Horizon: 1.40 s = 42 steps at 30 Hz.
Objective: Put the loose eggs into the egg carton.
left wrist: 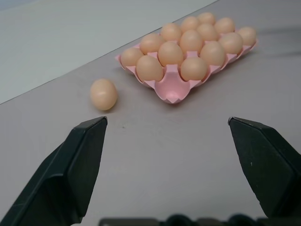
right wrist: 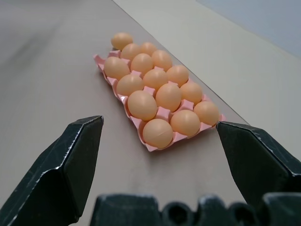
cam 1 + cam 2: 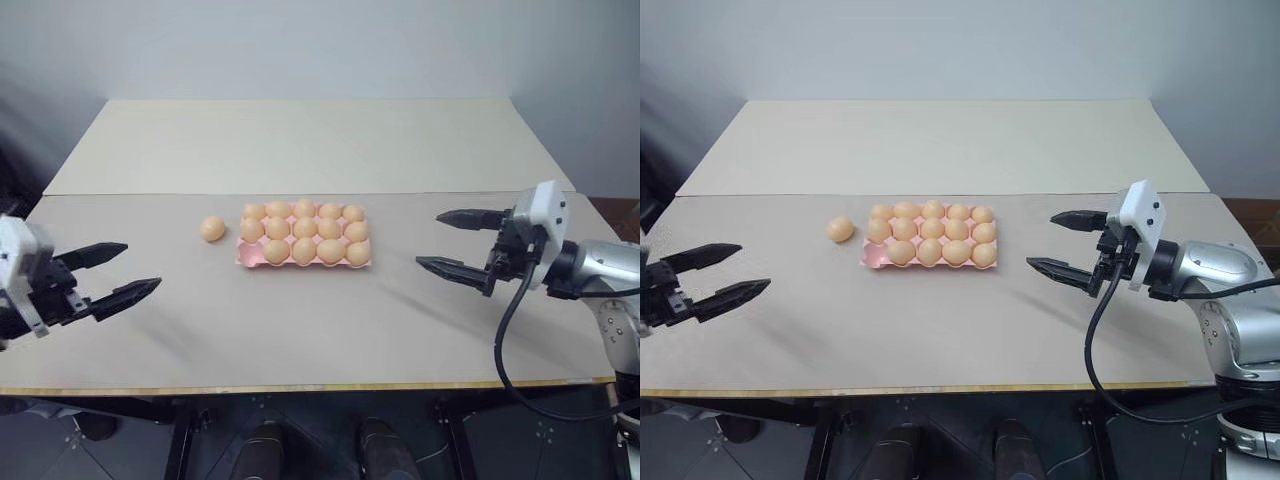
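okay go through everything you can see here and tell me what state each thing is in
egg carton: lidless, flat on the table, fourteen cups filled, near-left corner cup empty.
loose egg: on the table, left of the carton, apart from it.
left end effector: open, empty.
right end effector: open, empty.

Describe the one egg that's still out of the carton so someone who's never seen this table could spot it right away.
On the long pale table sits a pink egg carton with eggs in all but one cup. Just off its end on the robot's left lies the loose egg, light orange-tan like the rest, but alone on the bare tabletop, not in a cup.
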### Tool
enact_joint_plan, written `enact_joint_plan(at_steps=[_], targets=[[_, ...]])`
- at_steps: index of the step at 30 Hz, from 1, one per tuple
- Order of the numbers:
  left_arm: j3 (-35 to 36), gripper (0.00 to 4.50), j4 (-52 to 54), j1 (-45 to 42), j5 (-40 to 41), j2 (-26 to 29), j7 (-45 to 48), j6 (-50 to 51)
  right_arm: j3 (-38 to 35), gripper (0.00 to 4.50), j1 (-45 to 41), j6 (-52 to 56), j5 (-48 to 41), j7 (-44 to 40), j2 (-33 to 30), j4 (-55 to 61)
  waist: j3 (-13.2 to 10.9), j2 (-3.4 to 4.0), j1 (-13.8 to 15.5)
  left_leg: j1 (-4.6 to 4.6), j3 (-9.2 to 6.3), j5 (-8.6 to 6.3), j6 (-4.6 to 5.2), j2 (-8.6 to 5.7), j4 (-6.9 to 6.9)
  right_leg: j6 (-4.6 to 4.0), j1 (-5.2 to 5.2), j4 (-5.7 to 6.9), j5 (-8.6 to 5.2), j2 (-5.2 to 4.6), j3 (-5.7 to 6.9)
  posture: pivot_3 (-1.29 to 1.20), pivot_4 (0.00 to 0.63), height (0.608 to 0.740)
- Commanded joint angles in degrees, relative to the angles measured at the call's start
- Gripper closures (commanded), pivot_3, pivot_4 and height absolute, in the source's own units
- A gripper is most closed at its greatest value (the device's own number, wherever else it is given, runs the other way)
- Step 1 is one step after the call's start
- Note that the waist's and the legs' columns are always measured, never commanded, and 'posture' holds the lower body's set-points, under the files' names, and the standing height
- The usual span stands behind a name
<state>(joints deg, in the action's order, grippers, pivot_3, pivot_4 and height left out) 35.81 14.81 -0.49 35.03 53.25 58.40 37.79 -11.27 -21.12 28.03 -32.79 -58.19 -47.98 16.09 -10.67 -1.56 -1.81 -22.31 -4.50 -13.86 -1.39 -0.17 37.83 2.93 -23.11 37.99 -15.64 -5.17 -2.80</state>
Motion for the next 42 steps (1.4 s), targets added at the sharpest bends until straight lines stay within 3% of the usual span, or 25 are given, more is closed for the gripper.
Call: enact_joint_plan(at_steps=[1,7,11,17,26,29,35,42], targets=[[-6.58,0.02,0.91,-7.82,-1.42,-1.36,-11.60,6.42,-0.62,0.00,-1.47,-0.23,-0.97,0.19,0.02,0.84,0.00,0.00,0.33,0.01,-0.01,0.00,0.00,-0.01,0.01,0.00,0.02,0.01,0.00,0.00,0.00,0.00,0.150,0.740],[-18.45,0.02,-6.11,-24.36,-9.00,-12.51,-31.59,12.84,0.15,0.00,-2.86,-0.85,-0.30,0.52,0.33,0.55,0.03,-0.06,0.75,-0.04,-0.01,0.00,0.00,-0.04,0.04,0.03,-0.02,0.03,0.02,0.01,0.00,0.00,0.150,0.740],[-22.84,0.02,-14.38,-32.28,-14.01,-18.94,-38.84,11.52,0.14,0.00,-2.67,-0.64,-0.57,1.72,0.93,1.67,0.06,-0.10,0.81,-0.12,0.00,0.00,0.00,-0.05,0.07,0.02,-0.08,0.02,0.03,0.00,-0.01,0.00,0.150,0.740],[-25.34,0.02,-31.04,-41.07,-18.91,-23.41,-41.72,3.92,-0.16,0.00,-1.41,-0.58,-0.65,2.99,1.40,3.39,0.06,-0.10,0.81,-0.12,0.00,0.01,-0.01,-0.08,0.07,0.02,-0.12,0.06,0.03,-0.01,-0.02,0.00,0.150,0.740],[-29.79,0.02,-50.63,-49.16,-23.92,-25.42,-37.18,-5.76,-1.34,0.00,0.70,-0.37,-1.29,4.84,1.54,6.14,0.06,-0.11,0.93,-0.17,-0.01,0.01,-0.02,-0.13,0.10,0.03,-0.12,0.03,0.03,-0.04,0.00,0.00,0.150,0.740],[-30.07,0.60,-54.06,-50.39,-24.68,-26.02,-36.12,-7.40,-1.52,0.00,0.85,-0.30,-1.54,5.42,1.61,6.80,0.06,-0.12,0.86,-0.18,-0.01,0.02,-0.02,-0.12,0.10,0.03,-0.13,0.03,0.03,-0.03,0.00,0.00,0.150,0.740],[-29.73,2.50,-57.86,-51.33,-25.86,-26.38,-36.22,-9.27,-1.32,0.00,-0.46,-0.44,-1.48,6.91,2.03,6.58,0.06,-0.12,0.85,-0.18,-0.01,0.02,-0.01,-0.12,0.11,0.03,-0.13,0.04,0.03,-0.02,0.01,0.00,0.150,0.740],[-27.65,2.68,-45.72,-48.42,-24.45,-23.61,-34.85,-6.30,-0.86,0.00,-1.43,-0.87,-0.87,7.74,2.68,6.37,0.05,-0.12,0.77,-0.19,-0.02,0.02,-0.01,-0.11,0.12,0.03,-0.14,0.05,0.03,-0.02,0.01,0.00,0.150,0.740]])
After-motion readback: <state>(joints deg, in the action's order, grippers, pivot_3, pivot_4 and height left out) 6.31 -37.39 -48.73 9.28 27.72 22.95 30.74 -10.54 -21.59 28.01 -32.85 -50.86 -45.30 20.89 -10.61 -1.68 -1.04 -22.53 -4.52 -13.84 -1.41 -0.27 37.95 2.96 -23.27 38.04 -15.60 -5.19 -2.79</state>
